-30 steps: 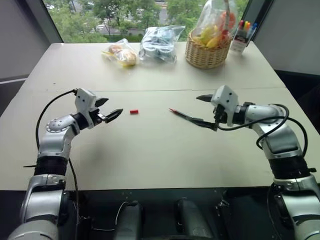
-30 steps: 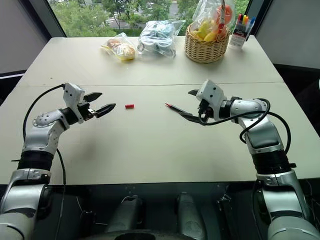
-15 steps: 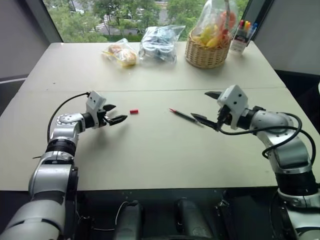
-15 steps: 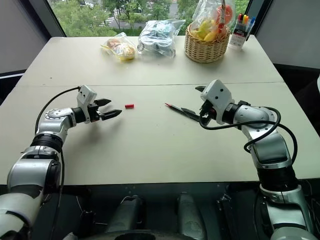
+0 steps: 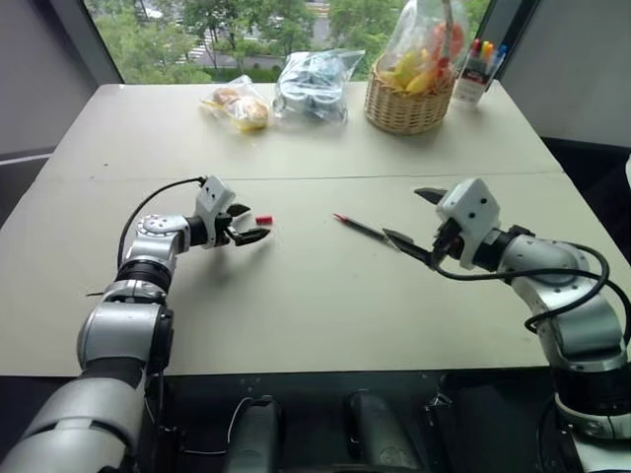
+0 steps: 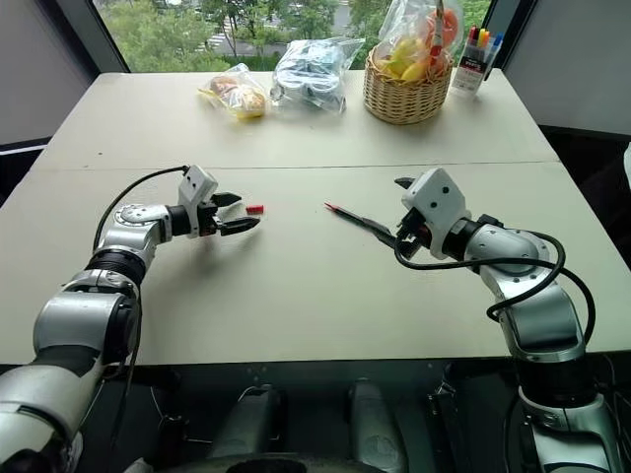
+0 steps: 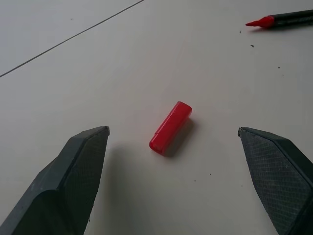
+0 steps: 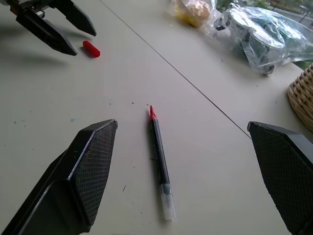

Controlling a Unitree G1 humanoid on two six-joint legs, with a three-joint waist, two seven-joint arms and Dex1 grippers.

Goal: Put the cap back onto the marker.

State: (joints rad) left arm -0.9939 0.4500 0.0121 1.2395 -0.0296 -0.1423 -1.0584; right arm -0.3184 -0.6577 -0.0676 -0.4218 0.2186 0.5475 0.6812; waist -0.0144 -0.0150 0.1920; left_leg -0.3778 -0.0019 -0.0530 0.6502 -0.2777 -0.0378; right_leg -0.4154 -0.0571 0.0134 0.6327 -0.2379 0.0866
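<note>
two things matter here, and both lie loose on the table [image 5: 296,325]: the cap [image 5: 264,220] and the marker [image 5: 367,229], well apart from each other, with the marker's red tip pointing toward the cap. neither one is held.

the left gripper [image 5: 248,224] hangs low just beside the cap with its fingers spread wide; in the left wrist view the cap [image 7: 169,127] sits between the two fingers [image 7: 73,166], touching neither and lying at a slant to them. the right gripper [image 5: 414,219] is also wide open and empty, poised near the back end of the marker, which in the right wrist view [image 8: 160,164] lies between its spread fingers.

the step in hand looks like the reach, before any pickup. next, the left gripper would need to settle lower and close squarely on the small cap, which could easily skid or roll away. the right one would need to pinch the thin marker off the flat table, so the two can be lined up end to end.
</note>
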